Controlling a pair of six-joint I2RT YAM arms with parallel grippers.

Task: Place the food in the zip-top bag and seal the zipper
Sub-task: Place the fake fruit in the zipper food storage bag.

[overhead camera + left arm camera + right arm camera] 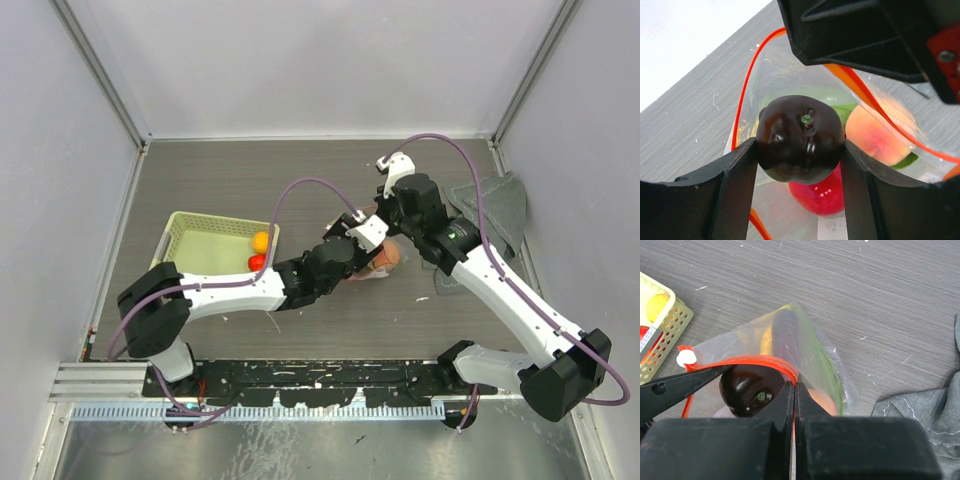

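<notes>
My left gripper [800,146] is shut on a dark purple toy fruit [800,135] and holds it in the mouth of the zip-top bag [780,75]. Inside the bag lie a peach-coloured piece [877,132], a red piece [822,192] and a leafy green piece [840,102]. The red-orange zipper [742,95] loops around the open mouth. My right gripper [794,385] is shut on the zipper strip [755,360] and holds that edge of the bag [805,340] up. In the top view both grippers meet over the bag [388,262] at mid-table.
A pale green basket [200,235] stands left of the bag with an orange piece [261,240] and a red piece [257,262] in it. A grey folded cloth [500,205] lies at the right, close to the right arm. Walls enclose the table on three sides.
</notes>
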